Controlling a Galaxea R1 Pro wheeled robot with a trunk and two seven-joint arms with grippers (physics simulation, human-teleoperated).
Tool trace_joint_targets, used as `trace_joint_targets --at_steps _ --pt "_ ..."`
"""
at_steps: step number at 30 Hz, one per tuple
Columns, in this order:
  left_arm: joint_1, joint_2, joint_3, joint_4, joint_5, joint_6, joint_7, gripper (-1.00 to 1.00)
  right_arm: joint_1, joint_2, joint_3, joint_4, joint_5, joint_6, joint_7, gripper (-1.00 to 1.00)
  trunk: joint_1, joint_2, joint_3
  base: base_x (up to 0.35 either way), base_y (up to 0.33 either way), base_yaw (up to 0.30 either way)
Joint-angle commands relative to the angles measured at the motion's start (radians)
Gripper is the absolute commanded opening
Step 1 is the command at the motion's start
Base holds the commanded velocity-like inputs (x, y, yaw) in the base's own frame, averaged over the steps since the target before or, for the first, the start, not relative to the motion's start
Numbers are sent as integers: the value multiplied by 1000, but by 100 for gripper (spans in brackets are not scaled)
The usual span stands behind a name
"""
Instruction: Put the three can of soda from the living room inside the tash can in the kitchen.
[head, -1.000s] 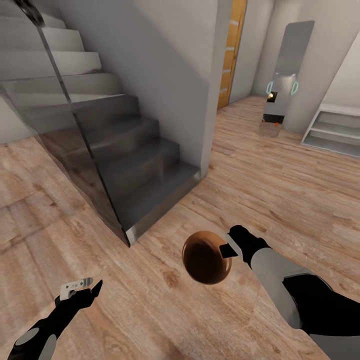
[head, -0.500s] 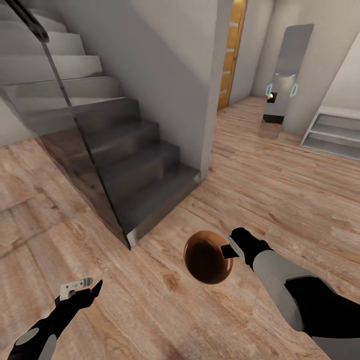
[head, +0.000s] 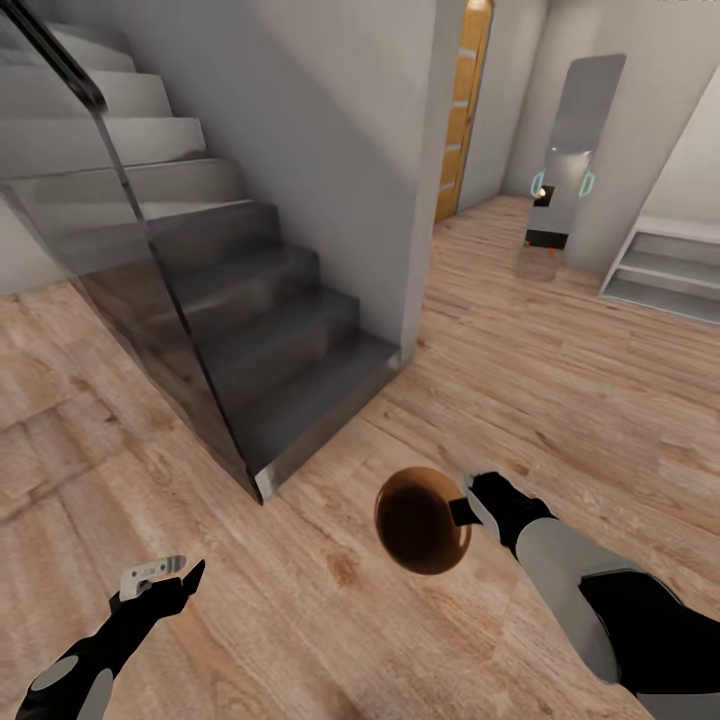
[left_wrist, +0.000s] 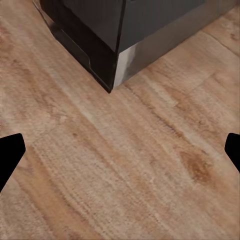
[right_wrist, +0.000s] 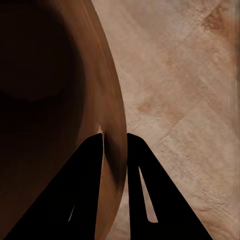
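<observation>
Copper-brown inside, the bin (head: 423, 520) hung low in the frame's centre, its rim pinched between the closed fingers of the right gripper (head: 462, 511) above the plank floor (head: 560, 380). At lower left the left gripper (head: 172, 577) hovered with fingers spread and empty. Dark stairs (head: 270, 330) behind a glass panel (head: 130, 290) filled the upper left; a mirror (head: 570, 150) and low shelves (head: 665, 265) stood at upper right.

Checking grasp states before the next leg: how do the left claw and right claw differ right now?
The right claw is shut on the rim of the trash can, one finger inside the wall and one outside; the left claw is open and holds nothing. The left claw hangs nearer the staircase corner, the right claw over open floor. Both have black fingers.
</observation>
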Motion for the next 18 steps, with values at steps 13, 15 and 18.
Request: trace_joint_targets --at_steps 13,15,18 --pt "0 -1 -4 4 -1 0 2 100 49 -36 -2 -1 -7 -90 77 -100 -50 91 41 0 0 0" --pt "0 -1 -4 5 -1 0 2 100 51 -40 -3 -1 -8 -92 81 -100 -58 105 47 0 0 0" --pt "0 -2 -5 7 -1 0 2 100 59 -45 -3 -2 -9 -95 84 -100 -69 126 57 0 0 0"
